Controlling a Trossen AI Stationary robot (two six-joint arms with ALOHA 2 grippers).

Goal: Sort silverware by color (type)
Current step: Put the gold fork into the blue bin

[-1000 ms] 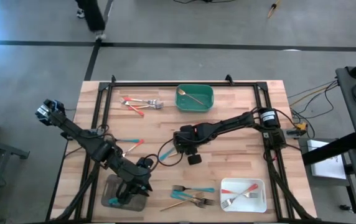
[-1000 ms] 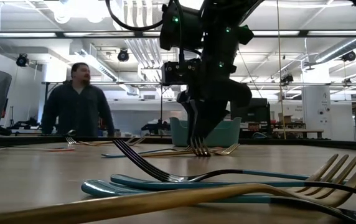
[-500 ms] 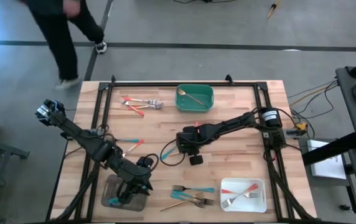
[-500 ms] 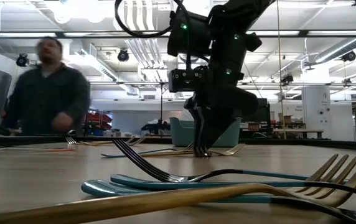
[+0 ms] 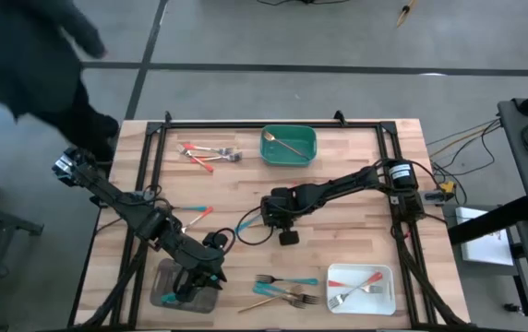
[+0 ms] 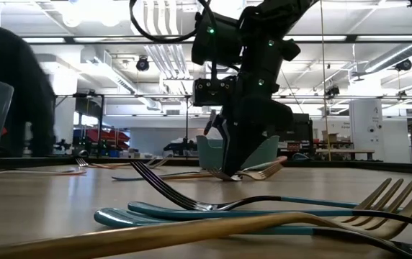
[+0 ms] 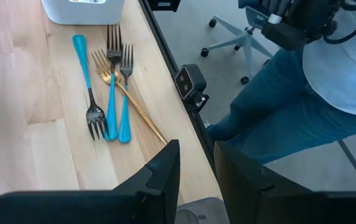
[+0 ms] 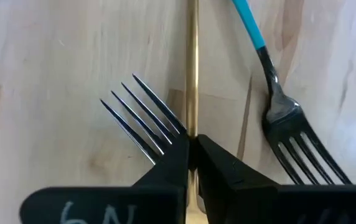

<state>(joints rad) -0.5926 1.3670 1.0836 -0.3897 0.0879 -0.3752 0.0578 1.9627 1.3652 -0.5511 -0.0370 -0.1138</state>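
At table centre, the right gripper (image 8: 192, 155) pinches a gold fork (image 8: 192, 68), likely bound for the green tray (image 5: 289, 146) at 12 o'clock, while the left gripper (image 7: 196, 165) waits part-open at 7 o'clock.

Pale matt wood planks make up the table (image 5: 306, 173); a glossy gold metal fork (image 8: 192, 74) gleams; teal-handled forks (image 7: 106, 93) show dark shiny heads; the green tray (image 5: 289, 146) looks like smooth plastic.
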